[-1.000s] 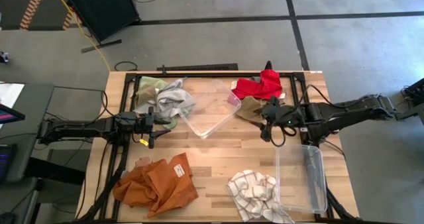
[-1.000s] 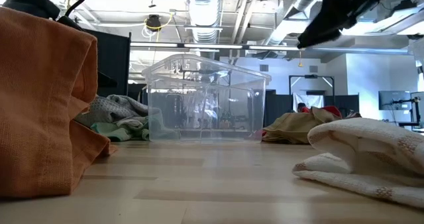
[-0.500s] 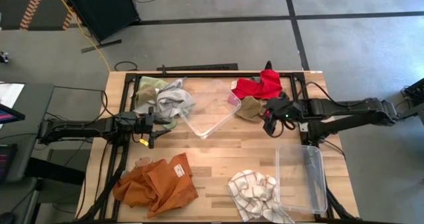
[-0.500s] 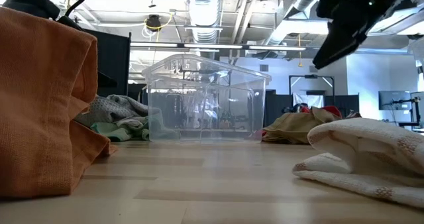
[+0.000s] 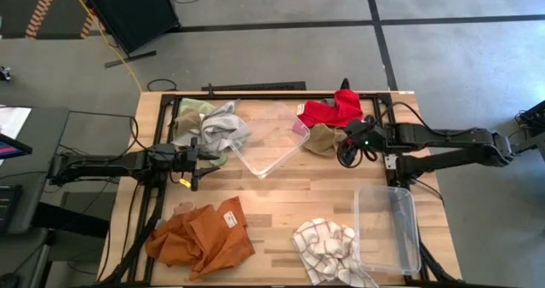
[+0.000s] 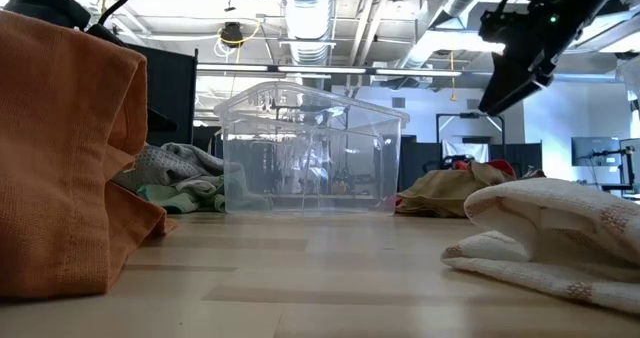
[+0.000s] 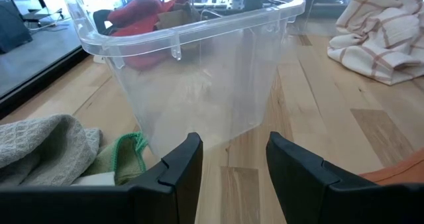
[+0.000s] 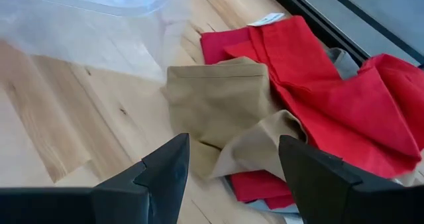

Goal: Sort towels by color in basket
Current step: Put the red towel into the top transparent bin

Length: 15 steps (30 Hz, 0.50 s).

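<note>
The red towel (image 5: 334,111) and the tan-brown towel (image 5: 319,138) lie overlapping near the far right of the table, also seen as the red towel (image 8: 311,78) and the tan-brown towel (image 8: 218,98). My right gripper (image 5: 347,149) hovers open well above the tan-brown one, its fingers (image 8: 165,174) apart and touching nothing. The grey towel (image 5: 225,128) lies on the pale green towel (image 5: 191,109) at far left. My left gripper (image 5: 201,158) waits open beside them. The rust-orange towel (image 5: 203,237) and the white checked towel (image 5: 328,245) lie near the front edge.
A clear plastic bin (image 5: 271,141) stands slanted in the middle of the table, between the two grippers. A second clear bin (image 5: 387,228) sits at the near right beside the checked towel. Bare wood shows between the central bin and the front towels.
My right gripper has swung toward the table's far edge, ending over the tan-brown towel beside the red one. It has stayed open. The towels and bins have not moved.
</note>
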Tool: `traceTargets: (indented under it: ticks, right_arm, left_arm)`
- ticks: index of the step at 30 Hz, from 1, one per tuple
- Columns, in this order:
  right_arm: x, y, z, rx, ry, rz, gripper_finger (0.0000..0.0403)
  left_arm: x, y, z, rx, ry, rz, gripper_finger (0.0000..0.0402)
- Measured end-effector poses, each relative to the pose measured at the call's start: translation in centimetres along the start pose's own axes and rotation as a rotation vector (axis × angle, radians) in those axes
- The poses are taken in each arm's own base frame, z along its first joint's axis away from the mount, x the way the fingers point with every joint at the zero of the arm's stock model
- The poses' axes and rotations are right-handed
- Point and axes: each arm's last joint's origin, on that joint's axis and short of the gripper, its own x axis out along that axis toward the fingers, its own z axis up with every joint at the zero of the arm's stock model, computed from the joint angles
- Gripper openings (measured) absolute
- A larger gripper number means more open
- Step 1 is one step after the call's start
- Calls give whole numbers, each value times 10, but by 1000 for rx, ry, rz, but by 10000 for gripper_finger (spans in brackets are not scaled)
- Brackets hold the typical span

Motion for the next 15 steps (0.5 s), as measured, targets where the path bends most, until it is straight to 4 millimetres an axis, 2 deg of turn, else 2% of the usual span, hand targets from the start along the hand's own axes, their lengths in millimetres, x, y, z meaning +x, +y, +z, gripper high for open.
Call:
traceTargets:
  ticks: [8,15]
  right_arm:
    - [3,-5,2,26,-7,-47,260]
    - [17,-16,6,116,24,-149,260]
  left_arm:
    - [0,0,0,0,0,0,160]
    - [0,0,0,0,0,0,160]
